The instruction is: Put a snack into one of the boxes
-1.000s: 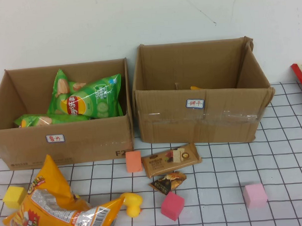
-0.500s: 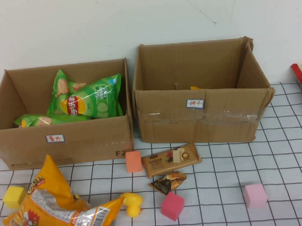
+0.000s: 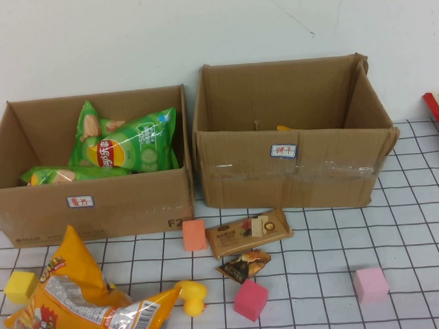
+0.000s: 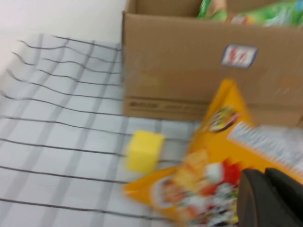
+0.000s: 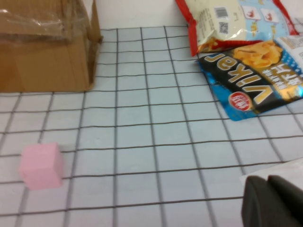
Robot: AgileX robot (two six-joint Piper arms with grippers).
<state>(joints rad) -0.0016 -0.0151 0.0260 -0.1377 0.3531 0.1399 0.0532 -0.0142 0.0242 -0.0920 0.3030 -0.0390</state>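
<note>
Crinkly foil is lying under my left gripper (image 4: 271,198): the orange chip bag (image 3: 80,303), in front of the wide box (image 3: 91,212), looks light, puffy, slippery, so I'm eyeing its crimped end. My right gripper (image 5: 273,201) is hovering near the pink cube (image 5: 41,165). Neither's jaws are apart.

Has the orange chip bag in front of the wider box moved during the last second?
No. In the high view the orange chip bag lies as before, its tip below the wider box, beside the yellow cube.
</note>
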